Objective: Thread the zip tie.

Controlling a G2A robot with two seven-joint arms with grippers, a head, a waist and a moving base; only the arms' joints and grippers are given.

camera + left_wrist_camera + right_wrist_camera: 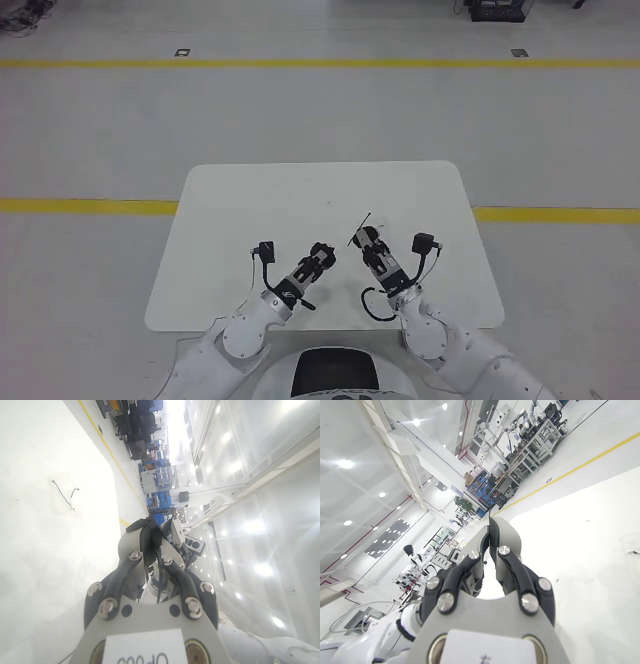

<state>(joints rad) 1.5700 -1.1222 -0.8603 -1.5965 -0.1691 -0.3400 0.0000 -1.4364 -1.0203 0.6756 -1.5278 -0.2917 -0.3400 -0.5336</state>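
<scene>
Top view: white bench (250, 200) fills the middle of the frame. Both arms come in from the bottom edge. The right hand (363, 236), just right of centre, is pinching the zip tie (359, 229). The tie is a thin black strip slanting toward the upper right, above the bench surface. The left hand (324, 250) is just left of it, near but apart.

Left wrist view: left hand (149, 527) at lower centre, its fingers pressed together with the black pads meeting. Cannot tell whether anything sits between them. The bench (37, 537) takes up the left side. Two thin black strips (60, 493) lie on it at upper left.

Right wrist view: right hand (490, 525) at centre, closed on the zip tie (489, 507). The tie stands straight out past the fingertips. The bench (582, 550) is at right.
</scene>
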